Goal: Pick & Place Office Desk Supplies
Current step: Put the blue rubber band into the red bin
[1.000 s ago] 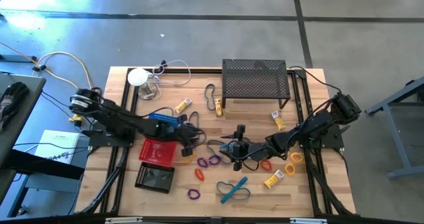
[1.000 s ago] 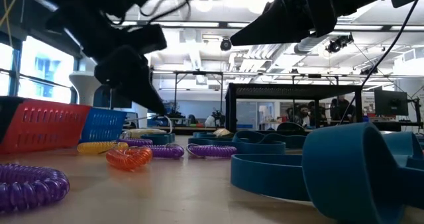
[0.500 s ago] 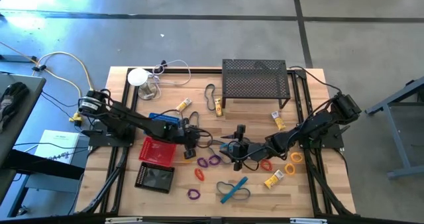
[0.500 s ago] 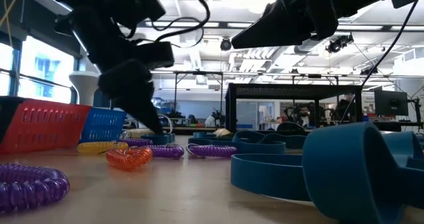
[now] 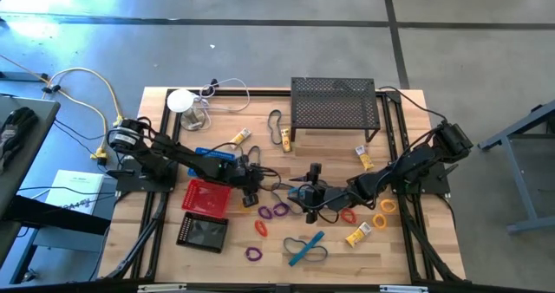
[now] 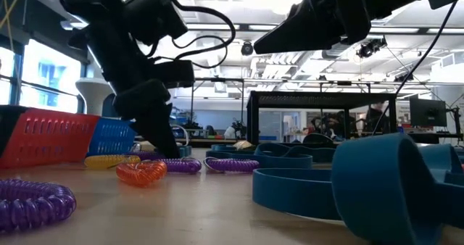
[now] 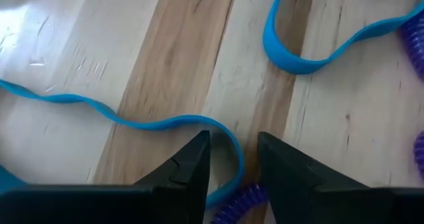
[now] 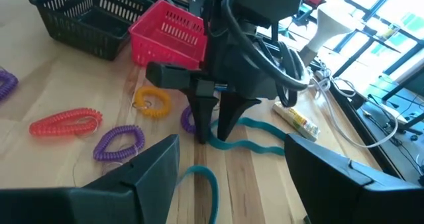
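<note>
A: Baskets? — Red mesh basket [image 5: 206, 197] and black mesh basket [image 5: 202, 232], toward the desk's left front, look empty — judged barely begun.

B: Left gripper [image 7: 232, 159]?

A: Mid-desk, fingers narrowly parted, straddling a thin blue elastic loop [image 7: 152, 122] lying on the wood; not yet closed on it.

B: Right gripper [image 8: 228, 177]?

A: Wide, empty, waiting just right of centre.

B: Remaining?

A: Purple coil rings [image 5: 279, 211], an orange coil ring [image 5: 260, 228], yellow-and-white tubes [image 5: 358, 234] — loose across the desk.
</note>
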